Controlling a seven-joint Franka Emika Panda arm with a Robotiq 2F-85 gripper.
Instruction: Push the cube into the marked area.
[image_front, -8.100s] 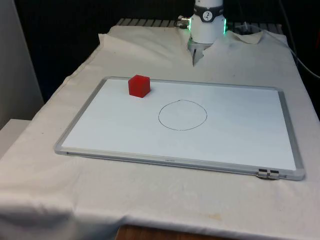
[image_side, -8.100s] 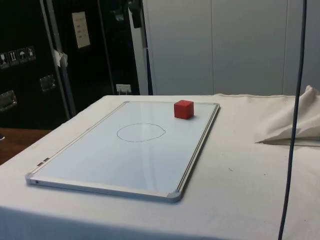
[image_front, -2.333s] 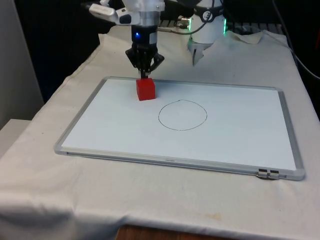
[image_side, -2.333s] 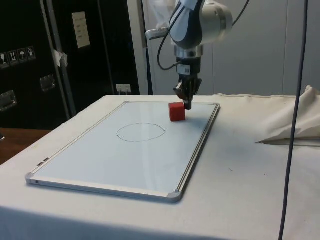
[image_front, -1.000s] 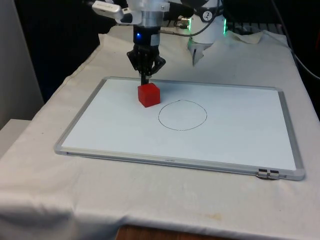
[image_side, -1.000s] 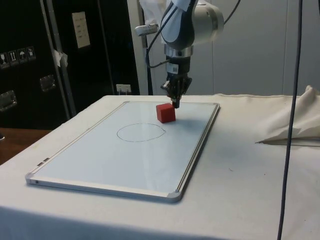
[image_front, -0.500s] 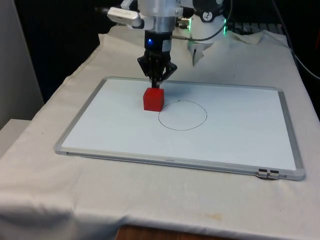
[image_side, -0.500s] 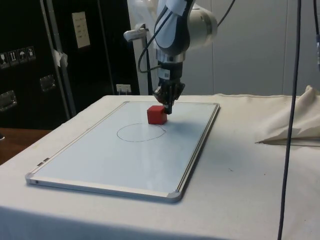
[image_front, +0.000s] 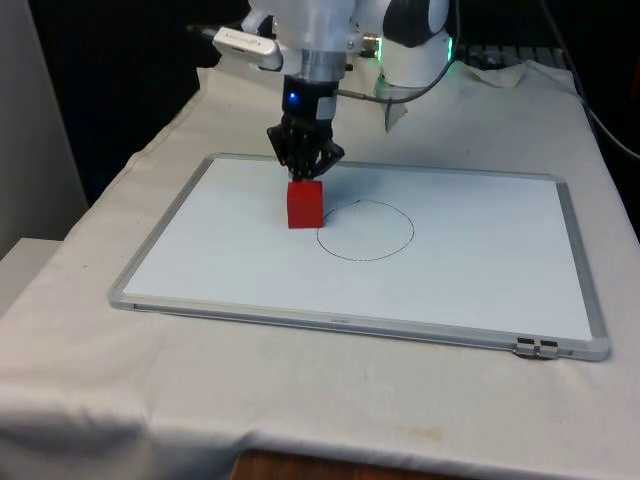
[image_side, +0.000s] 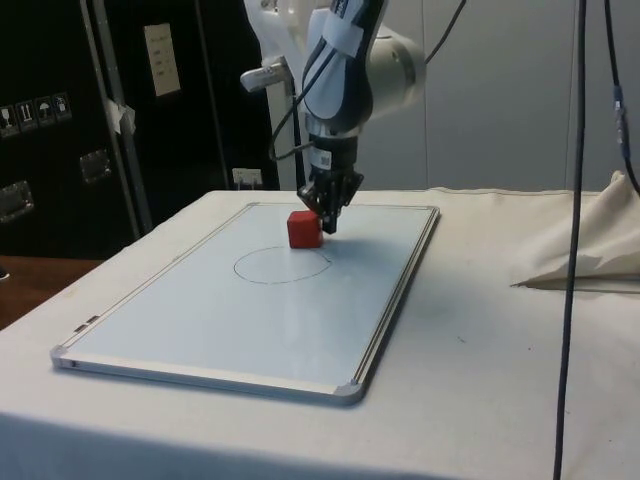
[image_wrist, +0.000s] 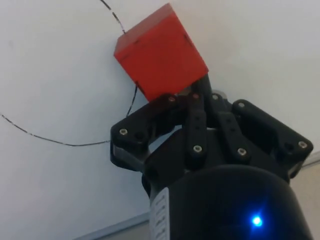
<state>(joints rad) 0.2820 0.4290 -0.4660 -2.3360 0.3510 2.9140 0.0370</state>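
Front view: the gripper, jaws pinched together, presses the cube's far side; it sits at the circle's left edge. Side view: mid-push. Wrist view: next, shove left, inside.

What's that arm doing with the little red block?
The gripper, fingers closed together, is pressed against the far side of the red cube and is nudging it across the whiteboard. The cube sits right at the edge of the drawn circle, on the line, at the front view's left side, not yet fully inside.
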